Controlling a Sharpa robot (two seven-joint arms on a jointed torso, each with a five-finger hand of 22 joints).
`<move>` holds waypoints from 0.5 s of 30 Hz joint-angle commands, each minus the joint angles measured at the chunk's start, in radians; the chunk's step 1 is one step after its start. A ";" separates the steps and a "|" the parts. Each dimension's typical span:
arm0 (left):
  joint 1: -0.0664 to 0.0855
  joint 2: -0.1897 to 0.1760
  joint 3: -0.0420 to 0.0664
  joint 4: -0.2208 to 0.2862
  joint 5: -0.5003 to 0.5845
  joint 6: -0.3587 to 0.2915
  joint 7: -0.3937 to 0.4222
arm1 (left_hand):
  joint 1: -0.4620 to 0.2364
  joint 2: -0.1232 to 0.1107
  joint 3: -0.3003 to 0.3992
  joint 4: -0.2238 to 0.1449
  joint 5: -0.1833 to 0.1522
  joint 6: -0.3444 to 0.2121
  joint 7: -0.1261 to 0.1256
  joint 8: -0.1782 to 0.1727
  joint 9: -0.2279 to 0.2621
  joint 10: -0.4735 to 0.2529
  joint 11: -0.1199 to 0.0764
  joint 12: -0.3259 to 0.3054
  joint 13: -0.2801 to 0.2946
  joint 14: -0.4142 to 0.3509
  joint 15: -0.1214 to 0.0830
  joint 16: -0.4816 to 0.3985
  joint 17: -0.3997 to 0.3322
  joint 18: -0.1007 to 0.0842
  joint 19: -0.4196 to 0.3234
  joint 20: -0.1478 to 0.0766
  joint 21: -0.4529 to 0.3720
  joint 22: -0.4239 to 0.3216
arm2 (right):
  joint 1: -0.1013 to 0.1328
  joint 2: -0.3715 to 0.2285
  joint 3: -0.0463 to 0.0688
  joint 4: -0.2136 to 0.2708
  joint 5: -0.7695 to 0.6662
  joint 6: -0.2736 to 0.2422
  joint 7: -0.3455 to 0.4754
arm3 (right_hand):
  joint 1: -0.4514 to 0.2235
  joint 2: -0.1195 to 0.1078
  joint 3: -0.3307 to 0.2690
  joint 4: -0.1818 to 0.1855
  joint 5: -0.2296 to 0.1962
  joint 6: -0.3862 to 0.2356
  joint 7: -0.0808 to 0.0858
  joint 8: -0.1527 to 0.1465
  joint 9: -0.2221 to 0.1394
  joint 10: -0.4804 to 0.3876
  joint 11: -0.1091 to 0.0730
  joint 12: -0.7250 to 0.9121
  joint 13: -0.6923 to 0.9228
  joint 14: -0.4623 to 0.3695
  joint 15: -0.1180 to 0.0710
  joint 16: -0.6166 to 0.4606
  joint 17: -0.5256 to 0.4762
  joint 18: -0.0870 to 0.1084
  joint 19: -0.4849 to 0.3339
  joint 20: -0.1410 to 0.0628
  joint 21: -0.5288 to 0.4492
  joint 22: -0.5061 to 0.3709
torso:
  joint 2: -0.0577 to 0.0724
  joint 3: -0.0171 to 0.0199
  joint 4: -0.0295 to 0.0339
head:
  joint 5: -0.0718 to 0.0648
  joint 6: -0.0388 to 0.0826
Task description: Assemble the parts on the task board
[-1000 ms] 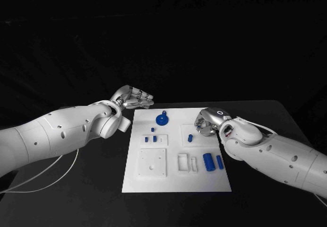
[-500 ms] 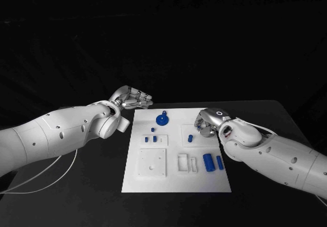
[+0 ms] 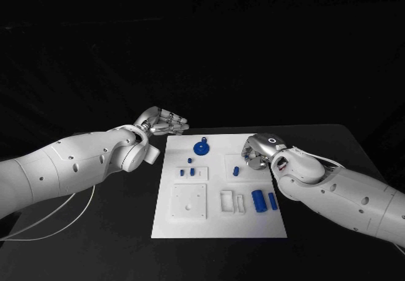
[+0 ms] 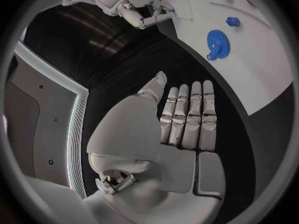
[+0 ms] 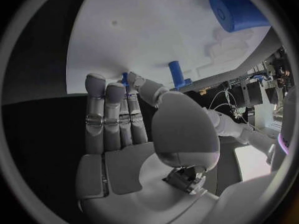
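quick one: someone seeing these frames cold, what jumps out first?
The white task board in the middle of the black table, dotted with small blue parts, the round blue gear near its far edge being the most eye-catching. Then the two silver hands flanking that far end: the left hand just off the board's far left corner, holding nothing, and the right hand over the board's right edge, fingertips close to a small blue peg.
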 commanded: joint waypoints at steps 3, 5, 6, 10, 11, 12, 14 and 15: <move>0.000 0.000 0.001 -0.003 0.011 0.003 0.002 | 0.008 0.003 -0.004 0.000 -0.003 -0.004 0.000 0.000 0.001 -0.005 -0.002 -0.003 -0.001 -0.007 0.003 -0.004 0.000 0.010 0.008 0.001 0.004 -0.003 | 0.002 -0.002 0.007 0.004 -0.024 -0.039 -0.004 | 0.020 0.006 -0.005 0.002 -0.001 0.007 -0.001 0.001 -0.002 0.072 -0.019 0.000 0.001 0.005 -0.003 -0.004 0.001 0.010 0.039 -0.010 0.003 0.032 | 0.000 0.0006 -0.0011 | 0.001 -0.001; 0.000 0.000 0.001 -0.005 0.012 0.003 0.001 | 0.008 0.003 -0.004 0.000 -0.003 -0.004 0.000 0.000 0.001 -0.005 -0.002 -0.003 -0.001 -0.007 0.003 -0.004 0.000 0.010 0.008 0.001 0.004 -0.003 | 0.002 -0.005 0.012 0.008 -0.020 -0.041 -0.002 | 0.020 0.006 -0.005 0.002 -0.001 0.007 -0.001 0.001 -0.002 0.072 -0.019 0.000 0.001 0.005 -0.003 -0.004 0.001 0.010 0.039 -0.010 0.003 0.032 | 0.000 0.0003 -0.0012 | 0.001 -0.001; 0.000 0.000 0.001 -0.006 0.013 0.003 0.001 | 0.008 0.003 -0.004 0.000 -0.003 -0.004 0.000 0.000 0.001 -0.005 -0.002 -0.003 -0.001 -0.007 0.003 -0.004 0.000 0.010 0.008 0.001 0.004 -0.003 | 0.002 -0.007 0.016 0.012 -0.018 -0.041 -0.001 | 0.020 0.006 -0.005 0.002 -0.001 0.007 -0.001 0.001 -0.002 0.072 -0.019 0.000 0.001 0.005 -0.003 -0.004 0.001 0.010 0.039 -0.010 0.003 0.032 | 0.000 0.0001 -0.0013 | 0.000 -0.001; 0.000 0.001 0.001 -0.009 0.015 0.003 0.000 | 0.008 0.003 -0.004 0.000 -0.003 -0.004 0.000 0.000 0.001 -0.005 -0.002 -0.003 -0.001 -0.007 0.003 -0.004 0.000 0.010 0.008 0.001 0.004 -0.003 | 0.005 -0.020 0.031 0.031 -0.002 -0.037 0.004 | 0.020 0.003 -0.003 0.003 -0.001 0.009 -0.001 0.001 -0.002 0.073 -0.020 0.000 0.001 0.007 -0.004 -0.006 0.003 0.009 0.040 -0.011 0.006 0.033 | -0.002 -0.0016 -0.0019 | -0.004 0.000; 0.000 0.001 0.001 -0.010 0.015 0.003 0.000 | 0.008 0.003 -0.004 0.000 -0.003 -0.004 0.000 0.000 0.001 -0.005 -0.002 -0.003 -0.001 -0.007 0.003 -0.004 0.000 0.010 0.008 0.001 0.004 -0.003 | 0.007 -0.024 0.035 0.038 0.003 -0.034 0.005 | 0.020 0.003 -0.004 0.004 -0.001 0.009 -0.001 0.001 -0.003 0.073 -0.020 0.000 0.001 0.007 -0.004 -0.007 0.003 0.009 0.040 -0.011 0.006 0.033 | -0.002 -0.0015 -0.0021 | -0.004 0.001; 0.000 0.001 0.001 -0.011 0.016 0.003 0.000 | 0.008 0.003 -0.004 0.000 -0.003 -0.004 0.000 0.000 0.001 -0.005 -0.002 -0.003 -0.001 -0.007 0.003 -0.004 0.000 0.010 0.008 0.001 0.004 -0.003 | 0.008 -0.028 0.040 0.045 0.010 -0.032 0.007 | 0.020 0.002 -0.004 0.004 -0.001 0.009 -0.001 0.001 -0.003 0.073 -0.020 0.000 0.000 0.007 -0.004 -0.007 0.004 0.009 0.040 -0.011 0.007 0.033 | -0.002 -0.0015 -0.0020 | -0.004 0.001; 0.000 0.001 0.001 -0.013 0.016 0.002 -0.001 | 0.008 0.003 -0.004 0.000 -0.003 -0.004 0.000 0.000 0.001 -0.005 -0.002 -0.003 -0.001 -0.007 0.003 -0.004 0.000 0.010 0.008 0.001 0.004 -0.003 | 0.010 -0.038 0.050 0.064 0.033 -0.026 0.011 | 0.020 0.002 -0.005 0.005 -0.001 0.010 -0.001 0.001 -0.003 0.073 -0.020 0.000 0.000 0.007 -0.004 -0.008 0.005 0.009 0.040 -0.011 0.006 0.033 | -0.001 -0.0014 -0.0017 | -0.005 0.001; 0.000 0.001 0.001 -0.014 0.017 0.002 -0.001 | 0.008 0.003 -0.004 0.000 -0.003 -0.004 0.000 0.000 0.001 -0.005 -0.002 -0.003 -0.001 -0.007 0.003 -0.004 0.000 0.010 0.008 0.001 0.004 -0.003 | 0.010 -0.041 0.054 0.072 0.046 -0.024 0.013 | 0.020 0.002 -0.005 0.005 -0.001 0.010 -0.001 0.001 -0.003 0.073 -0.020 0.000 0.000 0.007 -0.004 -0.008 0.005 0.009 0.040 -0.011 0.006 0.033 | -0.001 -0.0011 -0.0013 | -0.005 0.002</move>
